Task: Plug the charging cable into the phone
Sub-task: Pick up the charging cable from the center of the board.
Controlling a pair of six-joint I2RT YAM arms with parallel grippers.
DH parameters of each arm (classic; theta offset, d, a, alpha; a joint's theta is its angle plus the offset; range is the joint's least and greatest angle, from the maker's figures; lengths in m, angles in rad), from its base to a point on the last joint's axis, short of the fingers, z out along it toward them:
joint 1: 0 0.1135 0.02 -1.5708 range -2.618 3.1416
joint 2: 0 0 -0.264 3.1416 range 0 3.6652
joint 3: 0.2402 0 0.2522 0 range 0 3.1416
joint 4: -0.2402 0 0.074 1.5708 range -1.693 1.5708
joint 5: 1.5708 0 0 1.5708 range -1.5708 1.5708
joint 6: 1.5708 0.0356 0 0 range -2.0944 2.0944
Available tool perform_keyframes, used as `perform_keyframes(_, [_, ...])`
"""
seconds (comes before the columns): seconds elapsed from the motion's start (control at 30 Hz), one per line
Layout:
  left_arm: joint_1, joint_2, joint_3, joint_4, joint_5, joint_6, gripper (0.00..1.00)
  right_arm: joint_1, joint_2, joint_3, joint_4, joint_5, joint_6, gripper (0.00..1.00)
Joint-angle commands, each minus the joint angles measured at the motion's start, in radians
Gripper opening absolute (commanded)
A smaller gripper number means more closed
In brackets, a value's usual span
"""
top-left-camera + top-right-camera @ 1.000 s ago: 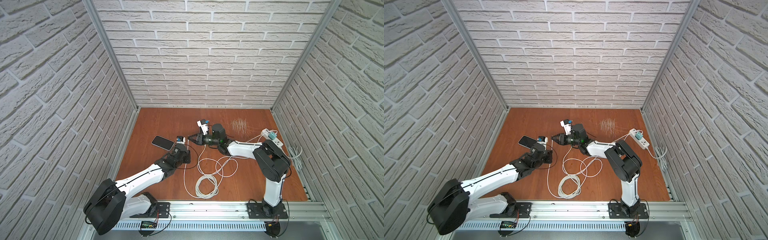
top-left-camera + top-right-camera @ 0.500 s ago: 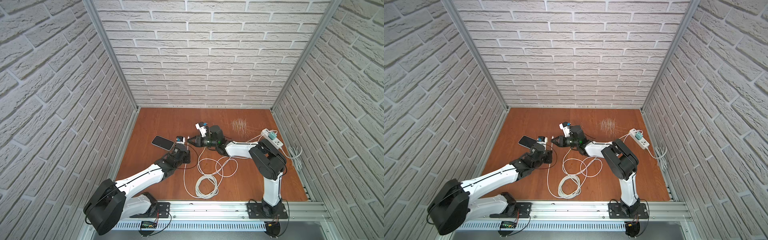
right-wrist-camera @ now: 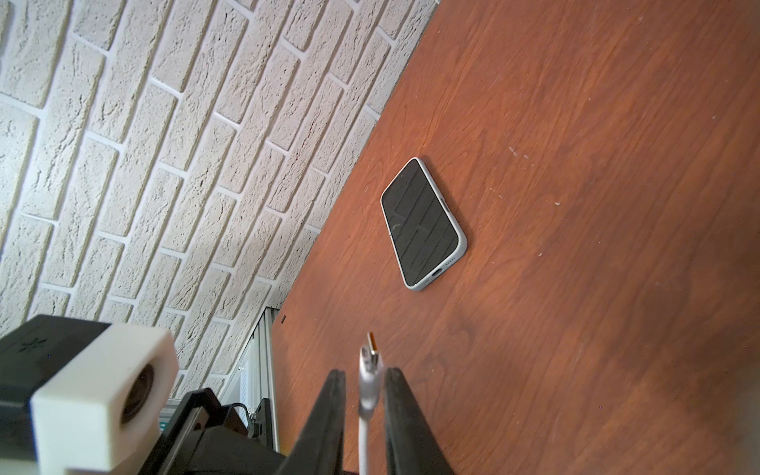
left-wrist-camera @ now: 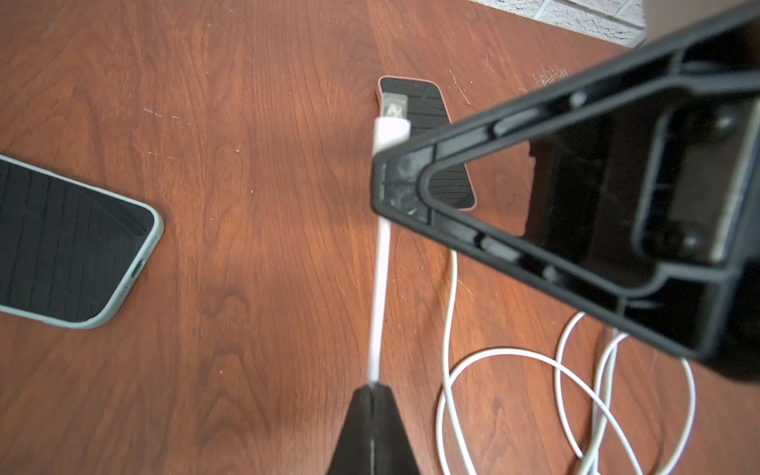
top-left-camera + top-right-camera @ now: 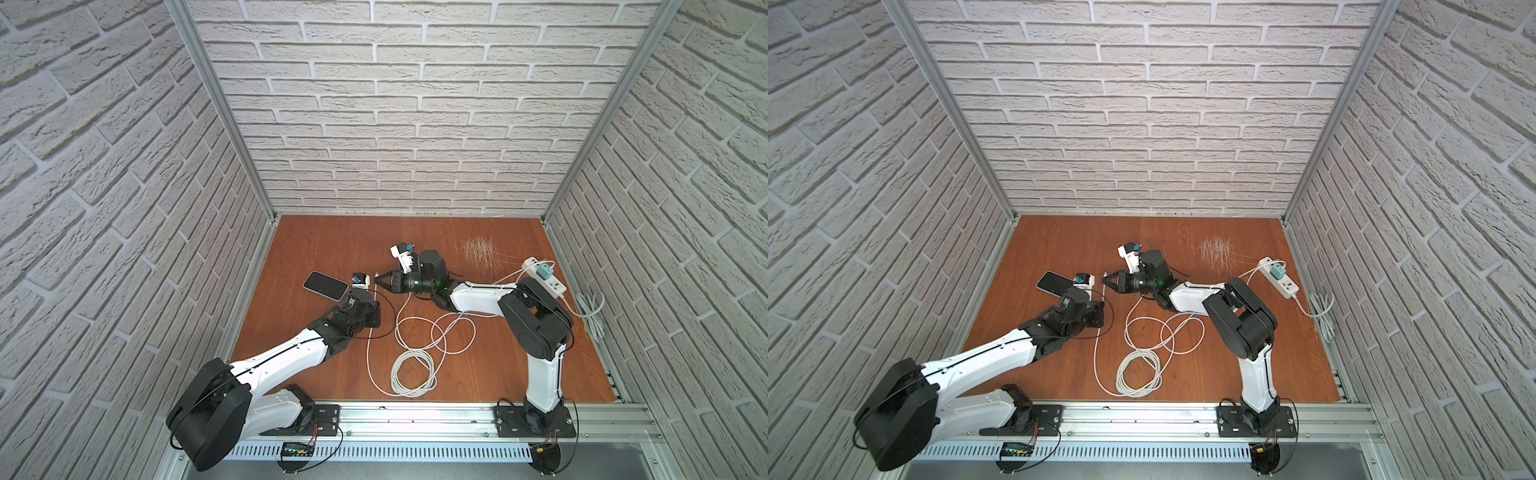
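Observation:
The phone (image 5: 325, 286) (image 5: 1054, 283) lies flat and screen-up at the table's left, in a pale mint case, its port end (image 3: 436, 271) facing the grippers. The white charging cable rises from my left gripper (image 4: 372, 388), which is shut on it a short way below the plug (image 4: 390, 131). My right gripper (image 3: 362, 372) (image 5: 377, 284) reaches in from the right. Its fingers stand narrowly on either side of the plug (image 3: 369, 370), with a slit of gap still showing on one side. The plug's metal tip points toward the back of the table.
The cable's slack lies looped and coiled (image 5: 413, 370) at the front centre and runs to a teal charger in a white power strip (image 5: 544, 276) at the right wall. A second dark phone in a pinkish case (image 4: 432, 123) lies partly behind the right gripper.
The right gripper's jaws have narrowed around the plug, and the right arm has shifted slightly. The left arm still holds the cable in the same place.

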Motion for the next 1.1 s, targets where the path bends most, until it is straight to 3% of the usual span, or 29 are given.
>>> perform_keyframes(0.0, [0.006,-0.014,-0.011,0.042,0.001,-0.005,0.0,0.01,-0.004,0.021,0.048,-0.017,0.004,0.22])
perform_keyframes(0.5, [0.007,-0.013,-0.011,0.042,0.001,-0.006,0.0,0.011,0.022,0.019,0.053,-0.025,0.004,0.13])
perform_keyframes(0.73, [0.008,-0.011,-0.011,0.042,0.0,-0.005,0.0,0.011,0.01,0.008,0.049,-0.02,-0.022,0.04])
perform_keyframes(1.07, [0.009,-0.011,-0.01,0.04,0.0,-0.009,0.0,0.011,-0.028,0.001,0.045,-0.021,-0.045,0.03])
